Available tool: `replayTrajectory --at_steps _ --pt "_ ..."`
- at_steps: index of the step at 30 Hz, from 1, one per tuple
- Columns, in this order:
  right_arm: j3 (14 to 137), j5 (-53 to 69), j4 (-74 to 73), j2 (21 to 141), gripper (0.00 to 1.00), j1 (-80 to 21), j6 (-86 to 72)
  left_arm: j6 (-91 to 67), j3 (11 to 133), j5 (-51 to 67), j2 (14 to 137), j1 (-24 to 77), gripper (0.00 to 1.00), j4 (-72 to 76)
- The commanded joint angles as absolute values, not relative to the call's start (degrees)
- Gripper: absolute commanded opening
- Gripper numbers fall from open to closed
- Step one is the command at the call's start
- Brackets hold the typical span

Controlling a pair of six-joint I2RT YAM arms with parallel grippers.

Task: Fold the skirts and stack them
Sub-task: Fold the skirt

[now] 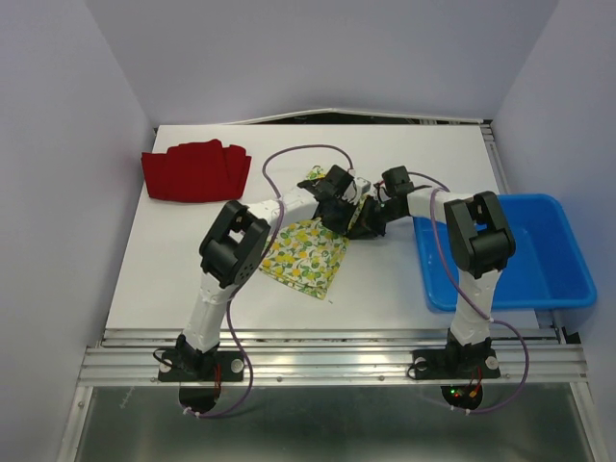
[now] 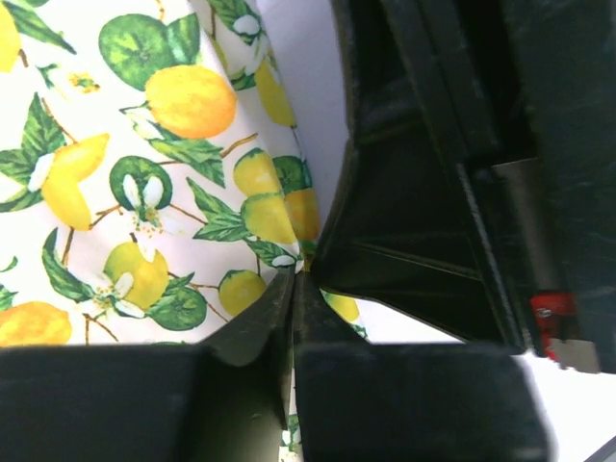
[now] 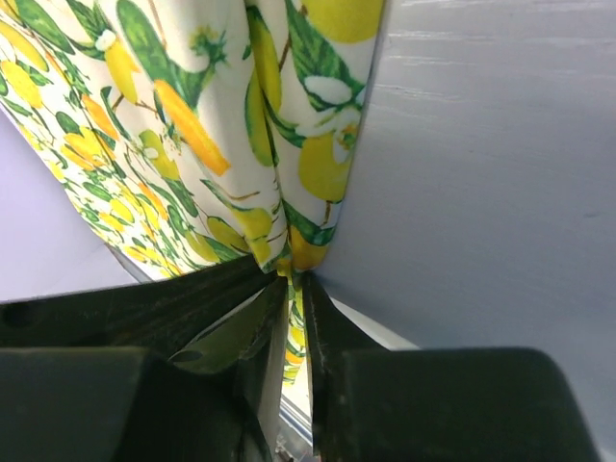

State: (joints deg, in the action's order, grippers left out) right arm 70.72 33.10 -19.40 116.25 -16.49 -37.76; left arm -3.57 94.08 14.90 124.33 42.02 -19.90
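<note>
The lemon-print skirt (image 1: 306, 252) lies partly folded at the table's middle, its right edge held. My left gripper (image 1: 339, 197) is shut on that edge; the left wrist view shows the print (image 2: 164, 173) pinched at the fingertips (image 2: 294, 279). My right gripper (image 1: 367, 219) is shut on the same skirt right beside the left one; the right wrist view shows cloth (image 3: 241, 144) hanging from between its fingers (image 3: 294, 279). The red skirt (image 1: 196, 169) lies in a folded heap at the far left of the table, away from both grippers.
A blue plastic bin (image 1: 510, 252) stands at the table's right edge beside the right arm. Grey walls close in the table on the left, back and right. A metal rail (image 1: 327, 361) runs along the near edge.
</note>
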Motion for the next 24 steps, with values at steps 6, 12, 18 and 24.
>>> replayTrajectory --at_steps 6,12,18,24 --pt "72.5 23.56 -29.35 115.76 0.34 -16.44 -27.96 -4.13 91.58 22.32 112.51 42.28 0.37 -17.84" --pt "83.73 23.64 -38.74 111.89 0.57 -16.44 -13.21 -1.32 86.5 23.73 103.91 39.12 0.43 -21.09" --pt "90.77 28.47 -39.29 108.28 0.72 -16.44 -1.86 2.81 79.46 21.53 98.36 34.64 0.45 -25.66" --pt "110.28 23.22 -39.37 119.78 0.87 -16.44 5.09 24.4 76.03 25.22 92.73 28.22 0.45 -38.12"
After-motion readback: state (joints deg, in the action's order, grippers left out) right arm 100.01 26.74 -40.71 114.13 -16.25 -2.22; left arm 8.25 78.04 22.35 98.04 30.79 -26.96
